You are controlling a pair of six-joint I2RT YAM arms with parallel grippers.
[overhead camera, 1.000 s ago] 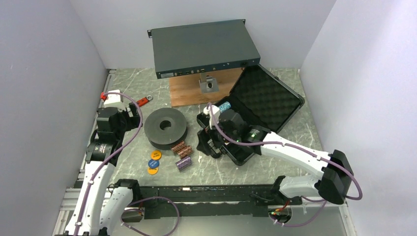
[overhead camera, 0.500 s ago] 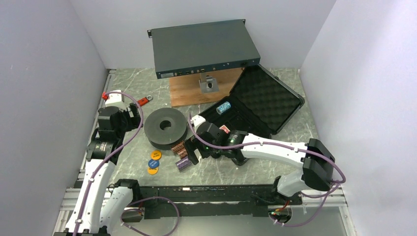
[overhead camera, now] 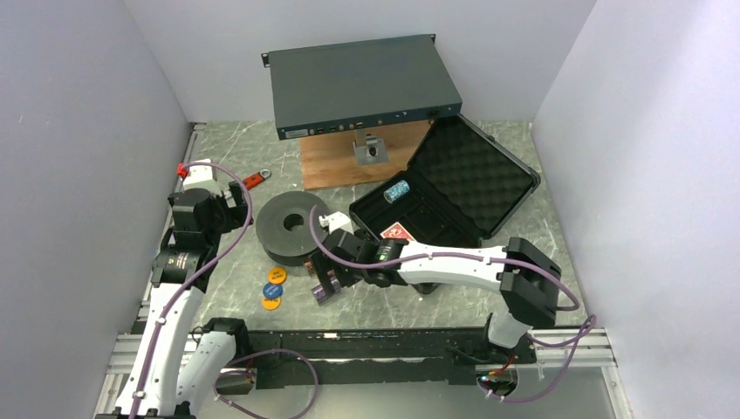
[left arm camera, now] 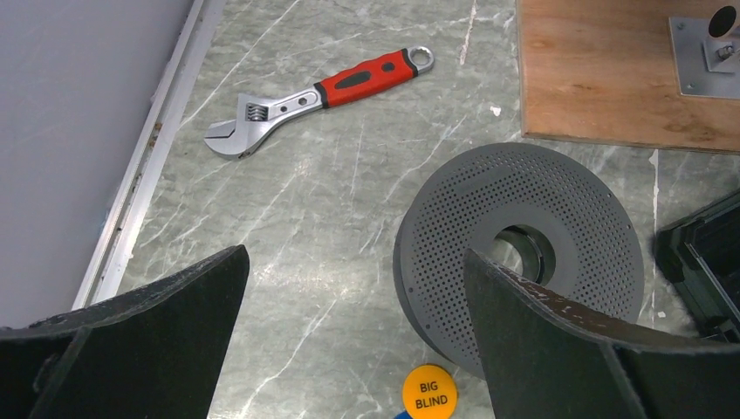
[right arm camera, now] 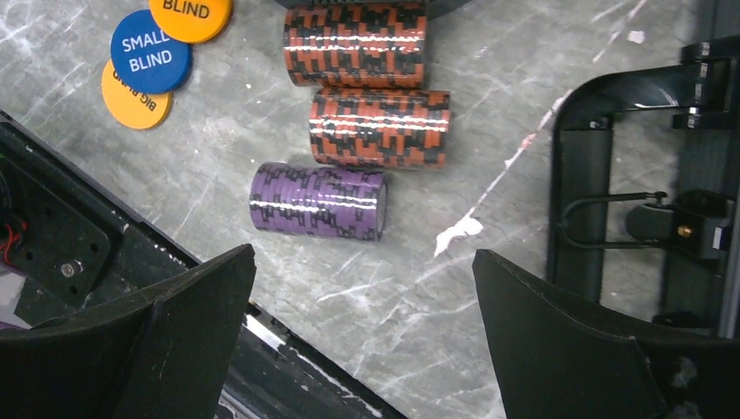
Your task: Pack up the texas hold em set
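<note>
A flat teal-grey metal box (overhead camera: 362, 83) is seen at the back of the marbled table (overhead camera: 541, 223), above a wooden board (overhead camera: 336, 166). To its right a black rectangular plastic case (overhead camera: 476, 175) lies open, its egg-crate foam lid tipped back. A teal striped chip stack (overhead camera: 398, 191) and a red-backed card deck (overhead camera: 394, 233) are seen in its base.

A dark grey round spool (overhead camera: 292, 225) sits left of the case. The right gripper (right arm camera: 364, 262) is held low in front of the spool, jaws spread wide and empty. A purple striped chip stack (right arm camera: 318, 201) lies on its side just ahead, with brown striped chip stacks (right arm camera: 380, 127) beside it.

The left gripper (left arm camera: 355, 253) is held left of the spool — likewise wide apart, empty.

A blue disc (right arm camera: 150, 52), an orange disc (right arm camera: 190, 9) and a yellow disc (right arm camera: 131, 98) are clustered nearby, the blue overlapping the yellow.
</note>
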